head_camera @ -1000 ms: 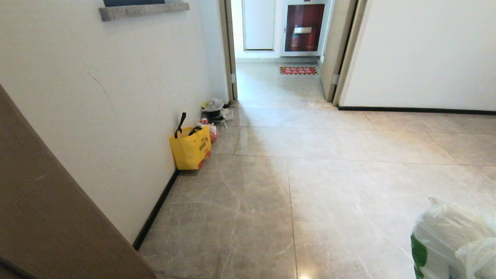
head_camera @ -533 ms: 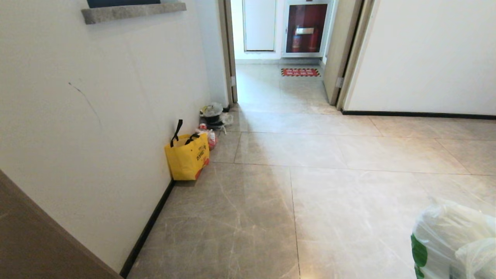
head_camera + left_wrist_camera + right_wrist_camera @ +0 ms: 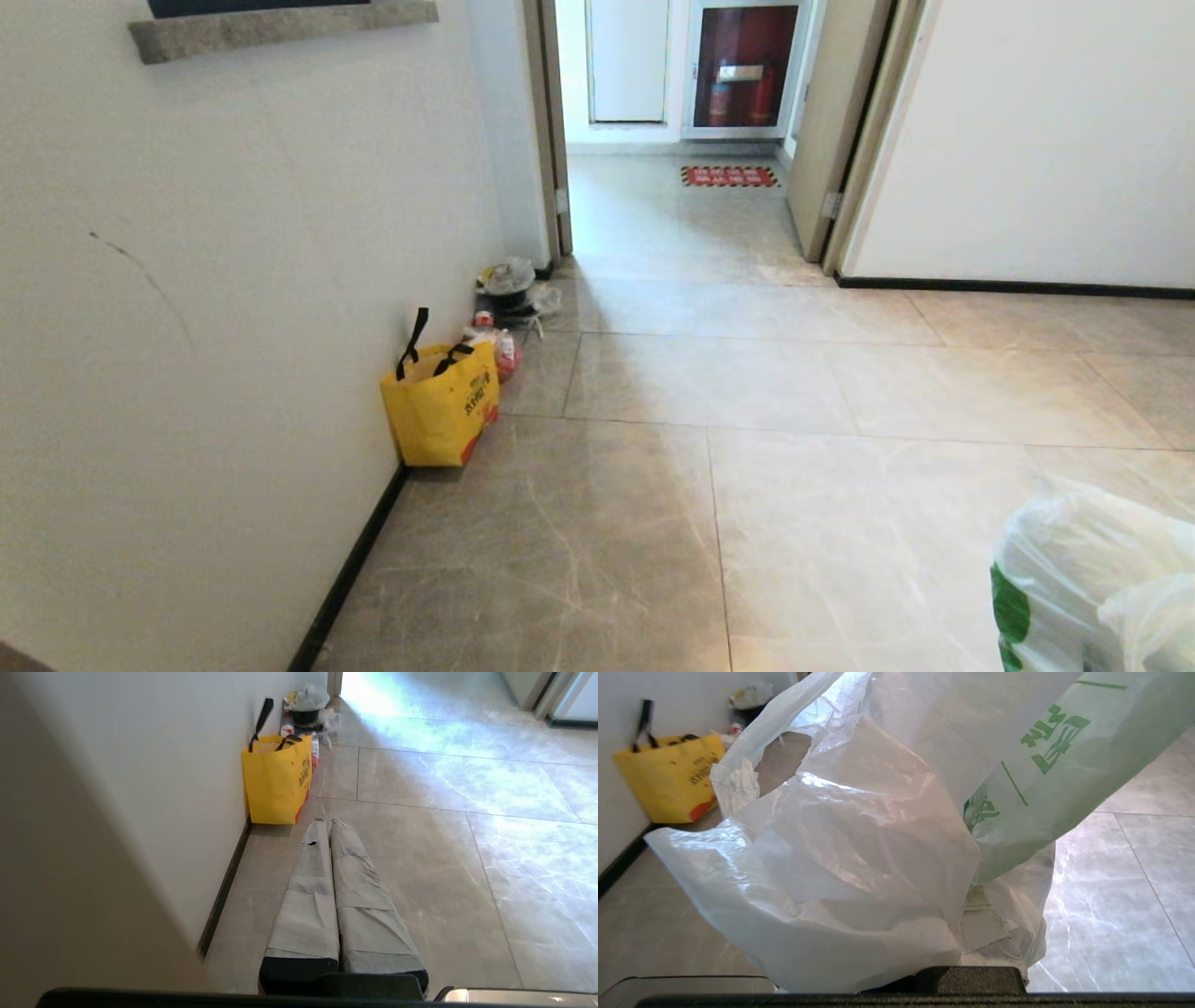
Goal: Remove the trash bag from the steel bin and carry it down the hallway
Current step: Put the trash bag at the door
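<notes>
Trash bag (image 3: 859, 858): hanging at the robot's right side, showing as a white bulge with green print in the lower right corner of the head view and filling nearly all of the right wrist view.
Right claw: hiding behind the plastic, so its fingers are not showing; it is closed almost fully, and since the bag is billowing straight out from it, it is most likely pinching the film near the bag's mouth.
Left claw (image 3: 326, 822): pointing forward and down over the floor, its two grey-wrapped fingers (image 3: 308, 891) lying pressed together with nothing between them.
How the bag is handling: thin, soft, crinkly and see-through plastic, looking light and only loosely filled; it is probably going to sway and balloon while moving, could slip through a weak pinch, and could tear on a sharp edge.
Where to hold: gathering the handle loops or the bunched neck looks safest, rather than a single layer of the side wall.
Floor (image 3: 840, 523): glossy beige marbled tiles, running ahead of the robot.
Yellow bag (image 3: 439, 403): standing against the left wall by the black skirting, handles up, well apart from the trash bag.
Rubbish pile (image 3: 509, 294): sitting just beyond the yellow bag, near the door frame.
Hallway (image 3: 672, 215): opening ahead through the doorway, with a red mat (image 3: 730, 175) lying at the far end.
Steel bin: not showing in any view.
</notes>
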You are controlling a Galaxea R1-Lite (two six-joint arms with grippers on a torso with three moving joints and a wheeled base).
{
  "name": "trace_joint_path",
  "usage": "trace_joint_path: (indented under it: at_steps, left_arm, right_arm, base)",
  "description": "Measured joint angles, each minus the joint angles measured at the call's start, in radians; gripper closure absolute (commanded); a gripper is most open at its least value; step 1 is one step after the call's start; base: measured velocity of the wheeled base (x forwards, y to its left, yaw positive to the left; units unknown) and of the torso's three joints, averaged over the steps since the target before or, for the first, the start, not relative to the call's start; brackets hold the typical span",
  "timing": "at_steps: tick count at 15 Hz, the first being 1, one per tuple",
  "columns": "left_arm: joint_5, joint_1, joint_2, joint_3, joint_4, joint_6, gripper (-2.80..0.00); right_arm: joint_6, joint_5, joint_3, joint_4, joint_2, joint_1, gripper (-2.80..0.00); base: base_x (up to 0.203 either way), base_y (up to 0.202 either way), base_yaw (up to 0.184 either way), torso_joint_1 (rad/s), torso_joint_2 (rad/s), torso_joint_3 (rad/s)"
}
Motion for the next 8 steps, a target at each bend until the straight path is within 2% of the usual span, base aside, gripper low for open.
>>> trace_joint_path:
  at_steps: [8]
  left_arm:
    - [0.0, 0.0, 0.0, 0.0, 0.0, 0.0, 0.0]
  right_arm:
    - [0.002, 0.0, 0.0, 0.0, 0.0, 0.0, 0.0]
  base:
    - [0.193, 0.0, 0.001, 0.003, 0.0, 0.004]
